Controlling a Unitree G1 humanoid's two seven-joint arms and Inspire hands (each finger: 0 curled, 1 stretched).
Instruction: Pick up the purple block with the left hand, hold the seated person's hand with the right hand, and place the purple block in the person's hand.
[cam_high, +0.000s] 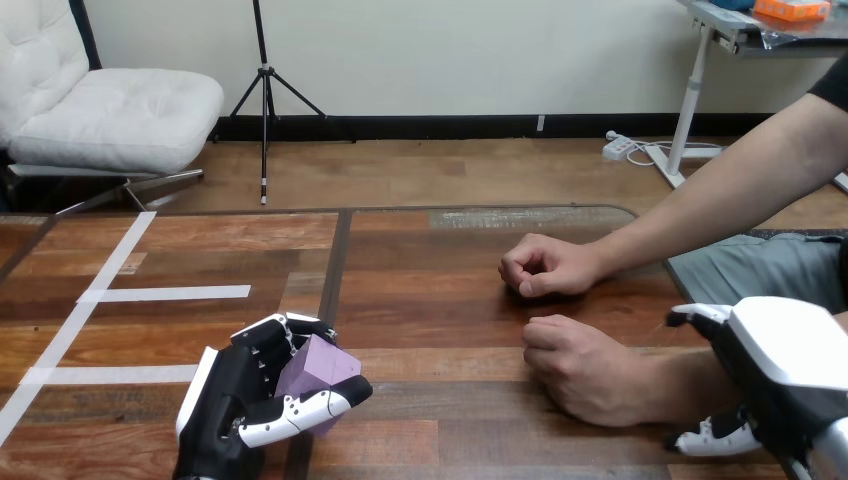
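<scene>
Purple block (318, 368) clasped in left hand (245, 400), near left of table (430, 300). Right hand (780, 360) open beside wrist (672, 385) of person's nearer hand (585, 372) (fist, not yet opened). Carry block rightward, low; release only onto an open palm.

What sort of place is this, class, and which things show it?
Probably a robot test workspace: a wooden table marked with white tape strips, the robot's left hand curled round a purple block, and a person's farther hand and nearer hand resting on it.
</scene>
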